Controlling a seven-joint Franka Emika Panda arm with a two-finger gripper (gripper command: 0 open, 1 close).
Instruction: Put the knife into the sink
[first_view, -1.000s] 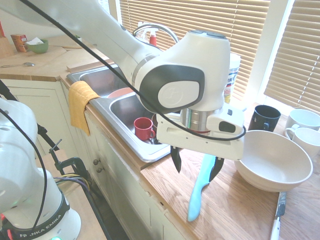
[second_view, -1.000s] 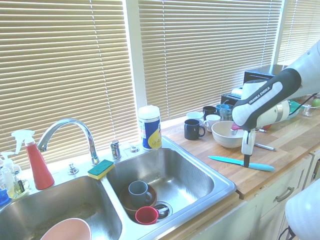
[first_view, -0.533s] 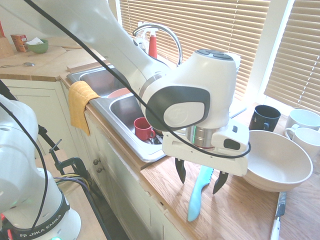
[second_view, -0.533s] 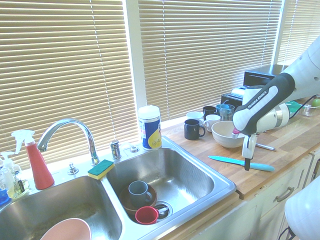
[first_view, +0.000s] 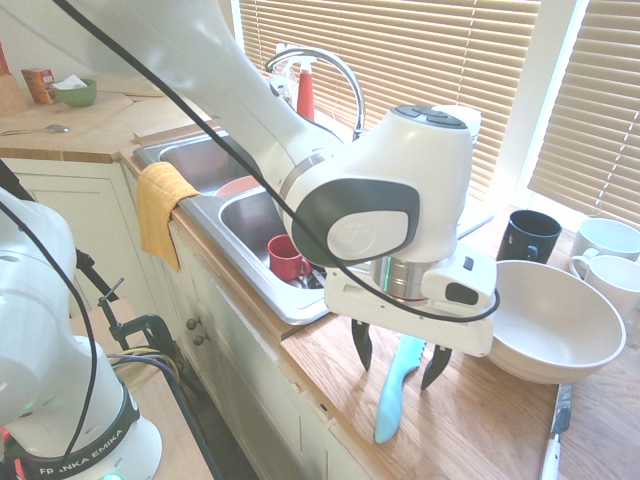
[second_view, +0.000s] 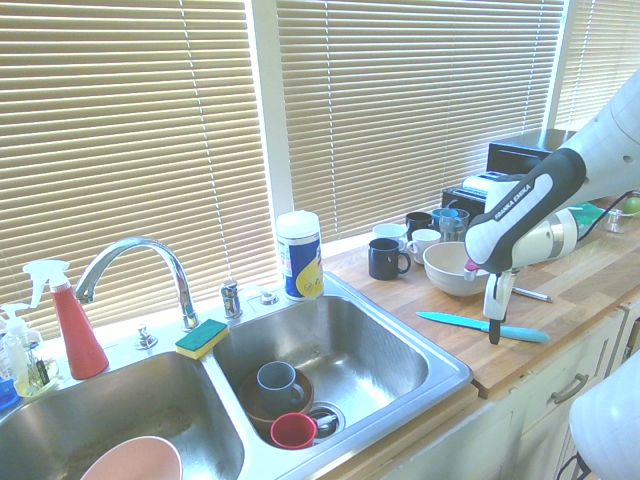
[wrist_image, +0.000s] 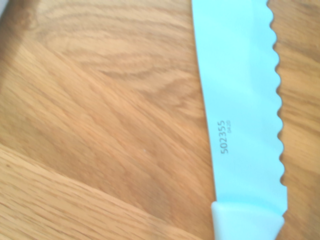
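Knife (first_view: 399, 385) lies flat on the wooden counter (first_view: 470, 420), beside the sink (second_view: 400, 375) (not in it). Gripper (first_view: 397, 362) hangs directly above, jaws spread wide, one finger either side of the blade, straddling its long axis.

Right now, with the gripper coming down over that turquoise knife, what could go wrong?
The knife lies flat on the wooden counter, so the open gripper straddling it may scrape the wood or pinch only a thin edge and lose it. Its handle end sits near the counter's front edge; a nudge could tip it off. The big bowl stands close beside the gripper and might get bumped on the way to the sink.
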